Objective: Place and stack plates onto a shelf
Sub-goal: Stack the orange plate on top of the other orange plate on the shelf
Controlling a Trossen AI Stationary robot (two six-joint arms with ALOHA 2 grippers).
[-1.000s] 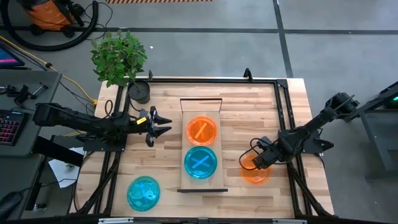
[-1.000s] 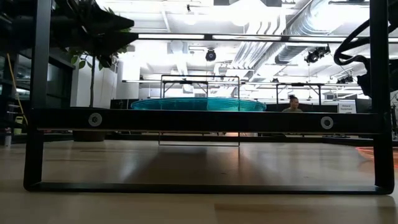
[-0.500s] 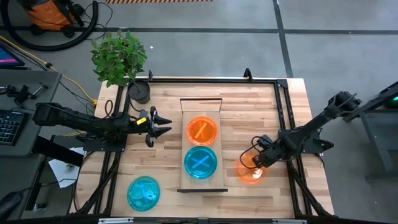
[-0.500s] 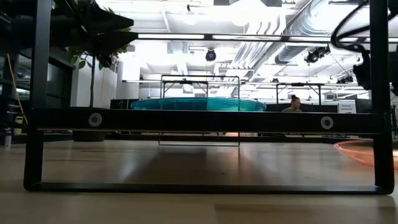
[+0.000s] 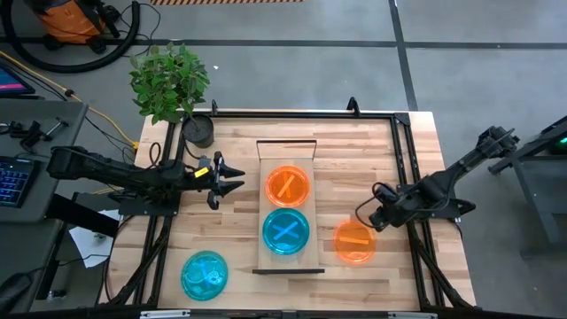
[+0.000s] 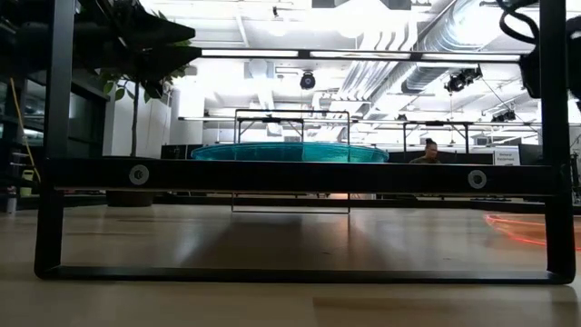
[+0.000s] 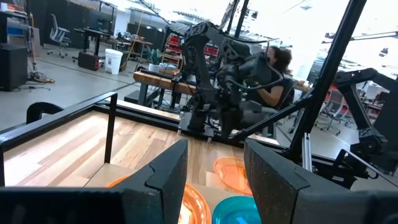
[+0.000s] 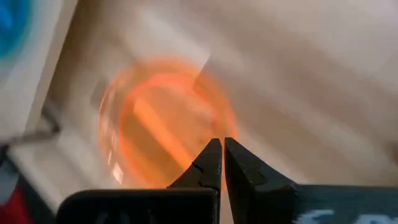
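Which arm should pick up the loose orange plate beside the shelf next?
Right. Its pincer is right next to that orange plate; the left pincer waits across the shelf.

The counter (image 5: pixel 221 226) is pale butcher-block wood with a smooth, faintly glossy finish, framed in matt black metal. At centre frame the shelf (image 5: pixel 287 151) is lighter wood with dark metal ends. The 4 plates look like glossy translucent plastic: 2 orange (image 5: pixel 288 186) (image 5: pixel 354 241), 2 cyan-blue (image 5: pixel 286 232) (image 5: pixel 205 274). The right hand (image 8: pixel 222 163) has matt black fingers.
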